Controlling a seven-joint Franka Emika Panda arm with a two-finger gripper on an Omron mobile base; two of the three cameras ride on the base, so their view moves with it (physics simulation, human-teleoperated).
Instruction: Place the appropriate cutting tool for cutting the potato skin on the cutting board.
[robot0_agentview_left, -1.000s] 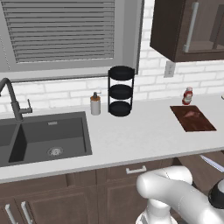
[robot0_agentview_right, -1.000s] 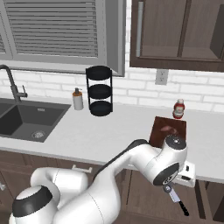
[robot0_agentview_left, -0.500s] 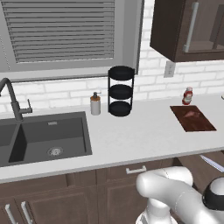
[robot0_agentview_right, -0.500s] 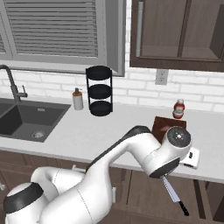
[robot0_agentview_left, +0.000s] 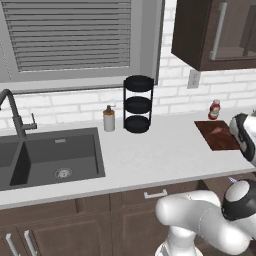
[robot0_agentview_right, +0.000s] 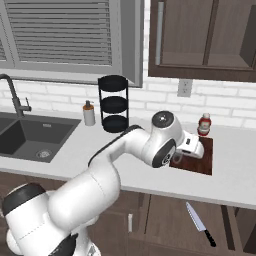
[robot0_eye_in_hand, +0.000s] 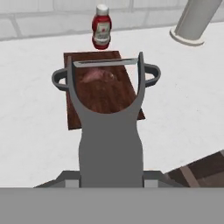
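From the left base view, the cutting board (robot0_agentview_left: 216, 135) lies on the counter (robot0_agentview_left: 150, 155) at the right, just in front of the red bottle (robot0_agentview_left: 214, 109), with the potato (robot0_agentview_left: 218, 131) a faint pinkish lump on its far half. From the right base view, the gripper (robot0_agentview_right: 176, 157) hangs low over the board's near left edge; something small and dark hangs from it, too small to name from here. A knife (robot0_agentview_right: 200, 224) lies below the counter front, well apart from the board. In the hand view, the fingers (robot0_eye_in_hand: 69, 183) are clamped on the handle of the cutting tool (robot0_eye_in_hand: 110, 131), a grey Y-shaped peeler whose blade bar spans above the potato and the board.
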